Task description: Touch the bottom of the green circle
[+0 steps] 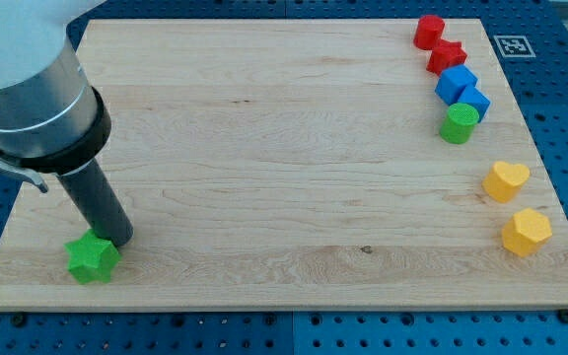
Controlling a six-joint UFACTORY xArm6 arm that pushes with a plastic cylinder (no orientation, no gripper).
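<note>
The green circle (459, 122) stands near the board's right edge, just below the two blue blocks. My tip (118, 240) is far away at the view's bottom left, touching the upper right side of a green star (93, 258). The rod rises from there up and to the left into the grey arm (30, 94). The whole width of the board lies between my tip and the green circle.
A red cylinder (428, 32) and a red star (447, 56) sit at the top right. A blue block (455, 83) and another blue block (474, 102) lie below them. A yellow heart (506, 180) and a yellow hexagon (527, 232) sit lower right. The wooden board (284, 148) rests on a blue pegboard.
</note>
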